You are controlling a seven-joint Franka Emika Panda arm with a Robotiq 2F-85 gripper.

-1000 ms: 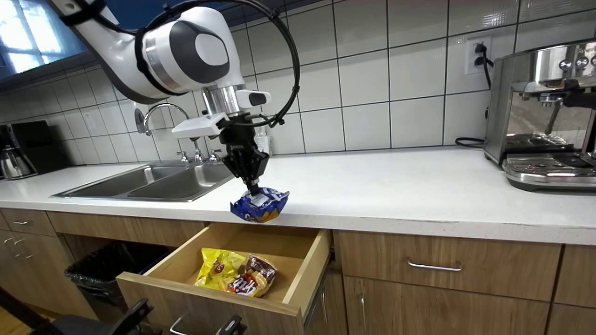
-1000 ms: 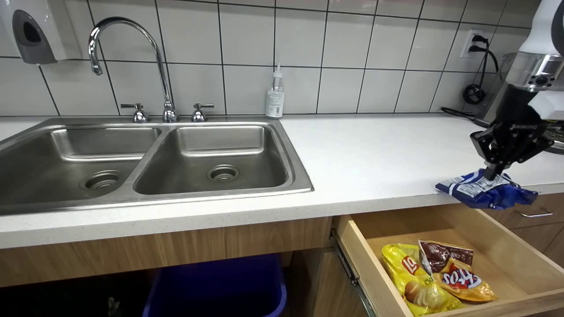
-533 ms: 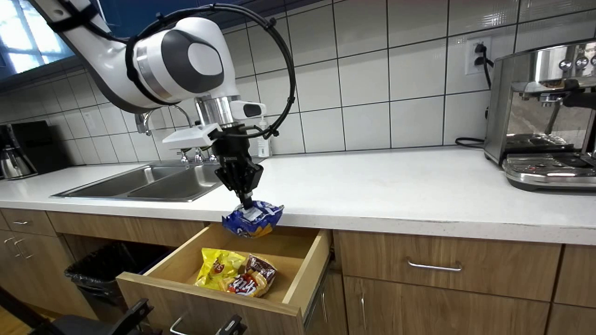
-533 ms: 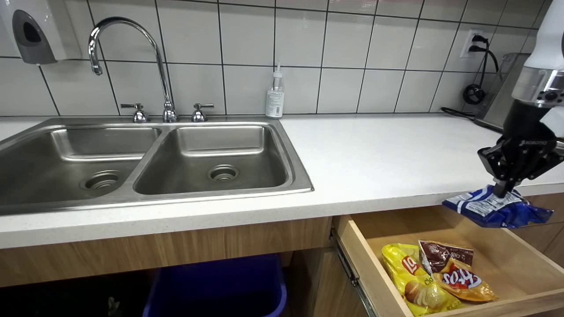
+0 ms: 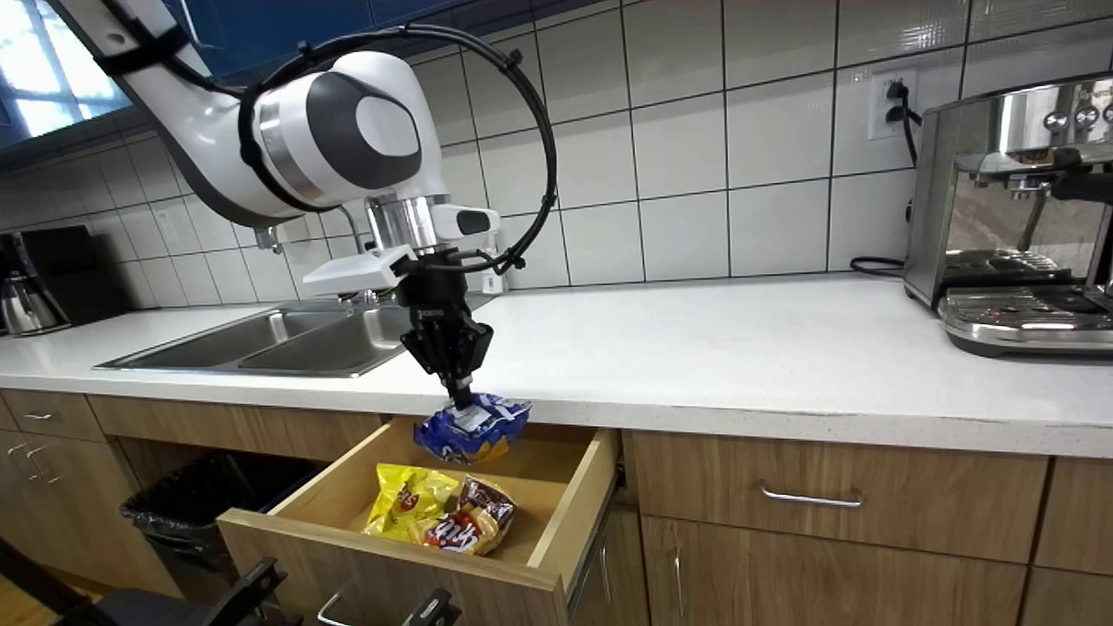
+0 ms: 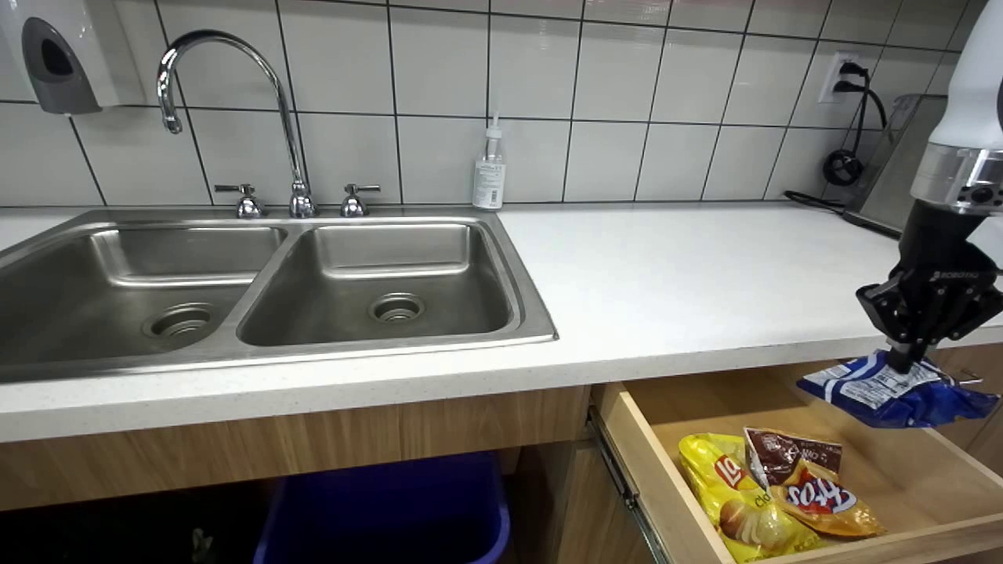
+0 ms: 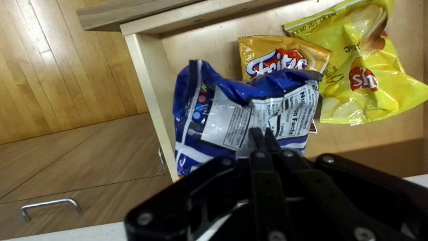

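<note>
Three bags lie in the pulled-out drawer (image 5: 574, 513): yellow bag (image 6: 736, 500), Fritos bag (image 6: 827, 503), brown bag; blue bag (image 6: 893, 395) hangs above, clear of them, clamped in the gripper (image 7: 262, 134) by its label side; in the wrist view its end looks close to the side wall (image 7: 153, 87); my reading: draw it inward first, lower gently, release only once it rests.

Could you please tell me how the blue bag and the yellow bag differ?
The blue bag is pinched in the gripper above the drawer; the yellow bag lies inside it. The blue bag shows its Nutrition Facts label; the yellow bag shows its red logo. Both are shiny packets.
</note>
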